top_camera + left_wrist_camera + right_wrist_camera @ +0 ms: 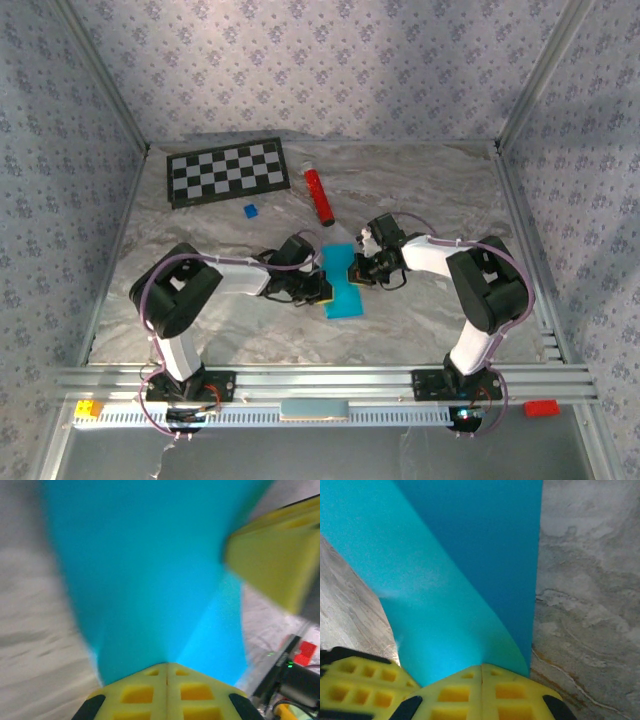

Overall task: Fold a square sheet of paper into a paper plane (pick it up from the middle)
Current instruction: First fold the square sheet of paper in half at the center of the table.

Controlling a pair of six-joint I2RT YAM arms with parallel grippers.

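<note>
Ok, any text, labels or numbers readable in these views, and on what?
None can be read. The checkerboard shows only black and white squares. The red cylinder is too small to show any label. The folded cyan paper is plain.

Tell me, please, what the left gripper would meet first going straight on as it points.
The left gripper is shut on the cyan paper, which lies straight ahead; beyond, probably a yellow finger of the right gripper, though depth is unclear.

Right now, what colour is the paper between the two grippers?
The paper is bright cyan-blue, clearest in the right wrist view.
</note>
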